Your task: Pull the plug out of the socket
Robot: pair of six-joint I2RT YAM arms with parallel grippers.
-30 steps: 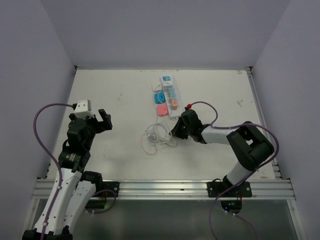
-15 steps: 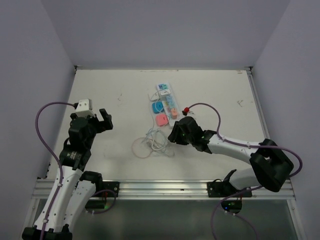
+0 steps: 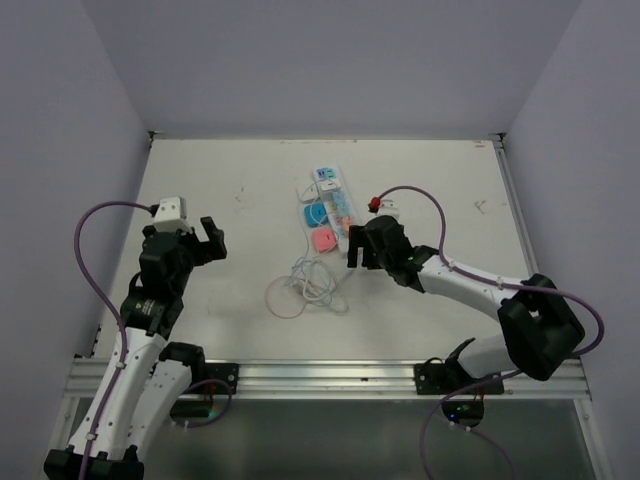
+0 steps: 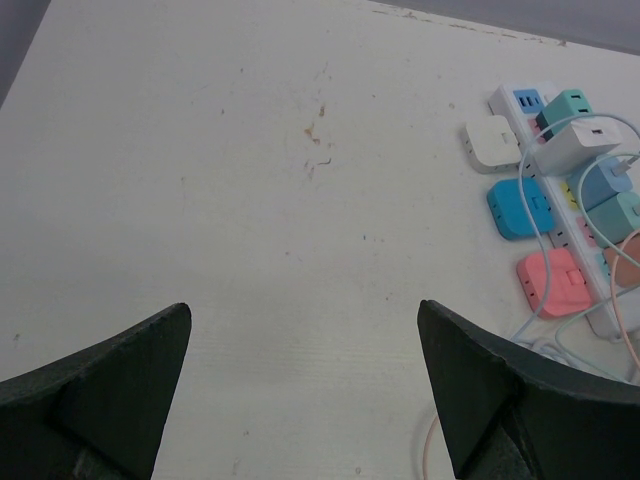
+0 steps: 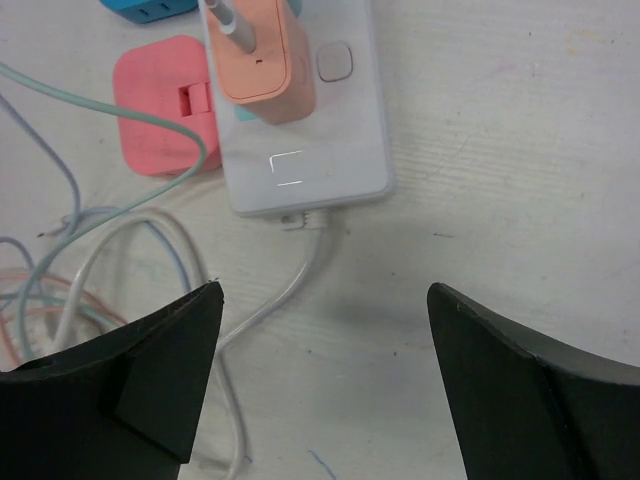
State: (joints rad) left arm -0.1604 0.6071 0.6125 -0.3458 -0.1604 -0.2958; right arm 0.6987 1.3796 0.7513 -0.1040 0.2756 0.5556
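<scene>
The right gripper (image 5: 325,292) hangs low over the table (image 3: 220,180) with its jaws spread wide and nothing between them. Just ahead of it lies the near end of the socket (image 5: 310,160), the long white strip, a little to the left of the midline between the two fingers. The strip's own white lead (image 5: 290,275) runs from that end back toward the gripper and passes between the fingertips. Farther ahead on the strip, a peach plug (image 5: 262,60) sits upright in its outlet, a cable leaving its top. It is not touched by either finger. Ahead of the left finger, a pink cube (image 5: 165,105) lies flat on the table beside the strip (touching it or only very close, I cannot tell). Loose cables (image 3: 310,280) in white, teal and orange curl on the table to the gripper's left.

The left gripper (image 4: 302,310) is also wide open and empty, hovering above bare table. From there the socket lies well apart, ahead and off to the right. A white charger (image 4: 575,150) is plugged into it near its far end, and a blue cube (image 4: 515,208) lies on its near side.
</scene>
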